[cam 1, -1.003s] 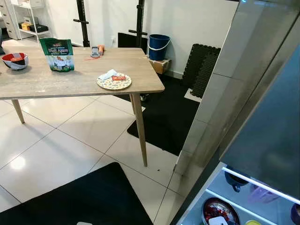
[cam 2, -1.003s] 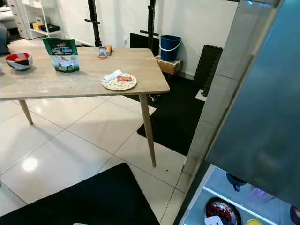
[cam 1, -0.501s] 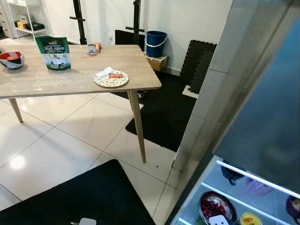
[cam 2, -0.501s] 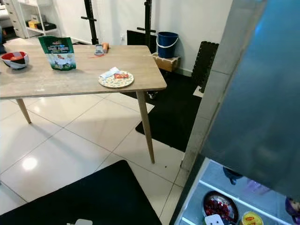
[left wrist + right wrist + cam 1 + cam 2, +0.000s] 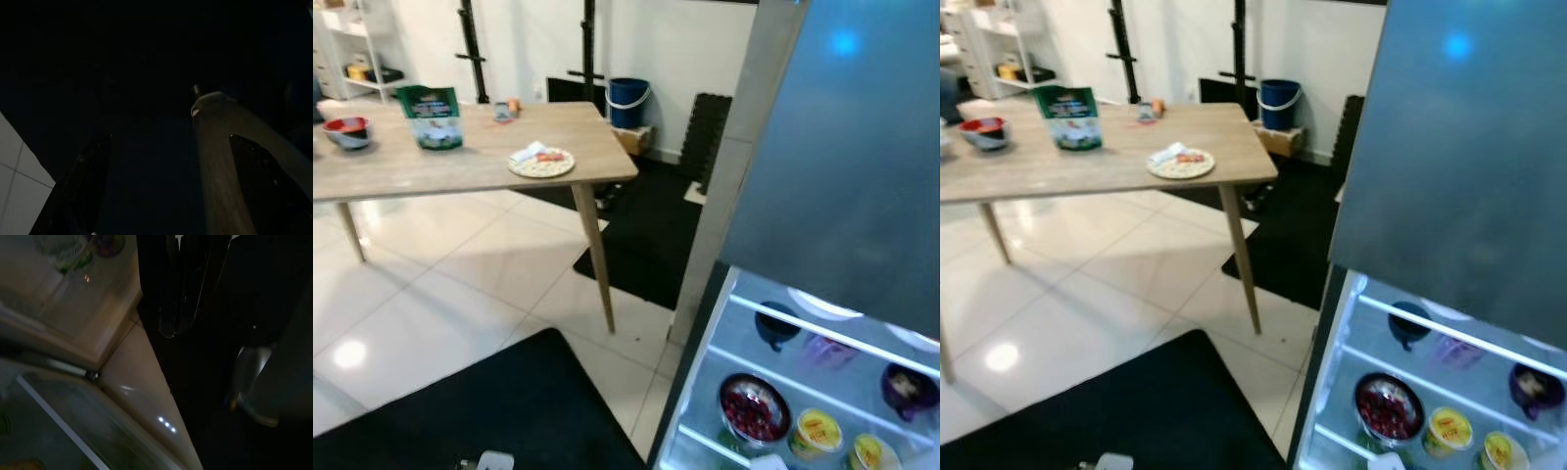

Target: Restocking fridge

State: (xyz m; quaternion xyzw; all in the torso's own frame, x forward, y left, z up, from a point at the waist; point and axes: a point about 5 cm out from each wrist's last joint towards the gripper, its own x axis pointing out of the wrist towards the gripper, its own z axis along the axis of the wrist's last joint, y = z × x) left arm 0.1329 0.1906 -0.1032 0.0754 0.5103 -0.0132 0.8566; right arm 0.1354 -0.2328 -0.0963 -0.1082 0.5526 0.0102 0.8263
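The fridge stands open on the right, its grey door [image 5: 842, 147] taking up the upper right. Its lit shelves [image 5: 822, 333] hold a bowl of red food [image 5: 752, 408], two yellow-lidded tubs [image 5: 816, 431], a dark cup [image 5: 773, 326] and a purple bowl [image 5: 906, 385]. On the wooden table [image 5: 460, 168] at the left are a green bag [image 5: 431, 116], a patterned plate [image 5: 541, 162] and a red bowl [image 5: 348, 130]. My left gripper [image 5: 171, 196] hangs open in the dark. My right gripper [image 5: 178, 289] hangs shut over the black mat in front of the fridge.
A black mat [image 5: 509, 411] lies on the white tile floor before me, and another black mat [image 5: 646, 245] lies behind the table leg [image 5: 595, 255]. A blue bucket [image 5: 626, 101] and folded black foam mats [image 5: 705, 132] stand by the far wall.
The camera has swung to the right and the picture is blurred. More of the fridge's lit shelves is in view and the table sits further left. Nothing on the table has moved.
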